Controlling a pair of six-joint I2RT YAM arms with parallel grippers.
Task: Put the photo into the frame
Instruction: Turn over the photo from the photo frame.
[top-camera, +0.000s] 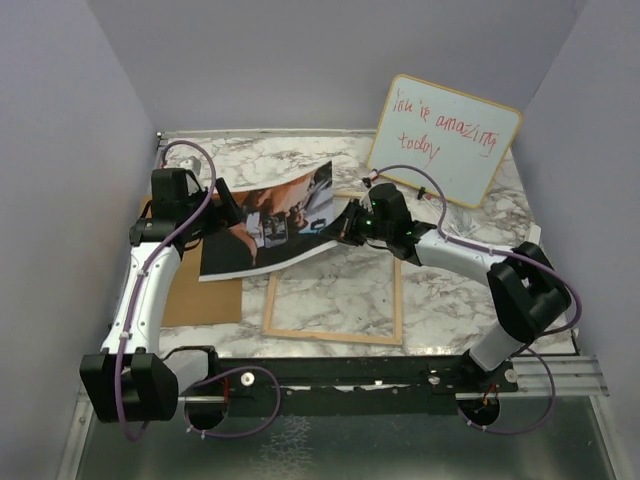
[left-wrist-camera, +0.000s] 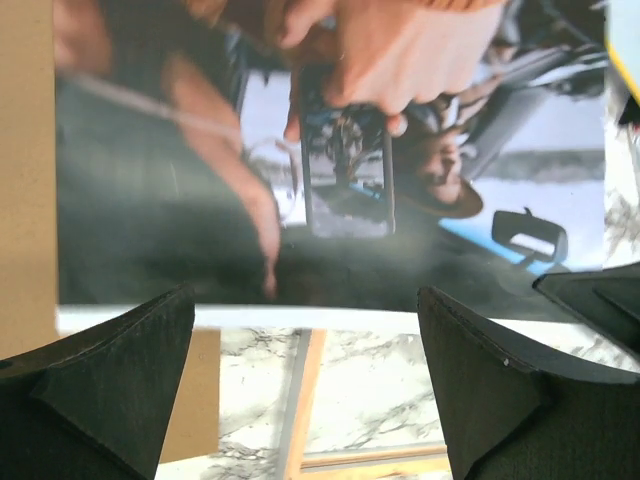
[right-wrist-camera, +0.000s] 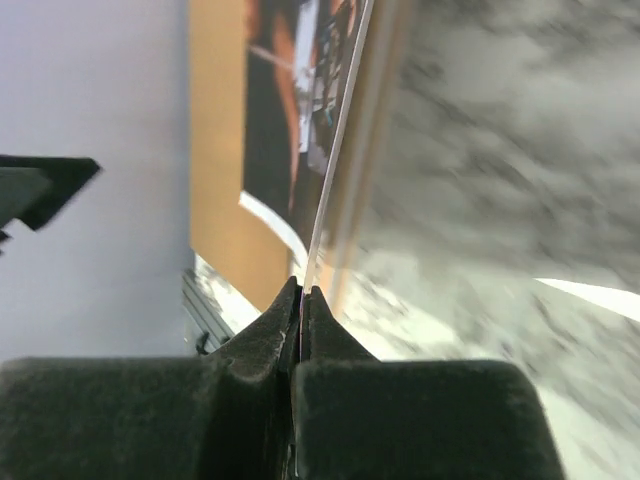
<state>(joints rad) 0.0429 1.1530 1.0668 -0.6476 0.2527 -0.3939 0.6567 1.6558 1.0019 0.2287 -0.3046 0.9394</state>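
The photo (top-camera: 270, 222), a dark glossy print with orange-brown tones and a white border, hangs tilted above the table's left half. My right gripper (top-camera: 344, 234) is shut on its right edge; the right wrist view shows the thin sheet (right-wrist-camera: 318, 150) pinched between the closed jaws (right-wrist-camera: 302, 296). At the photo's left end my left gripper (top-camera: 226, 206) stands open. From the left wrist, the photo (left-wrist-camera: 330, 150) fills the top, its white edge level with my spread fingertips (left-wrist-camera: 305, 300). The frame (top-camera: 335, 336), light wood, lies flat on the marble below, several rails (left-wrist-camera: 305, 400) showing.
A plain brown backing board (top-camera: 200, 292) lies flat at the left, partly under the photo. A wood-rimmed whiteboard (top-camera: 446, 138) with red writing leans against the back right wall. Grey walls close in the table on three sides.
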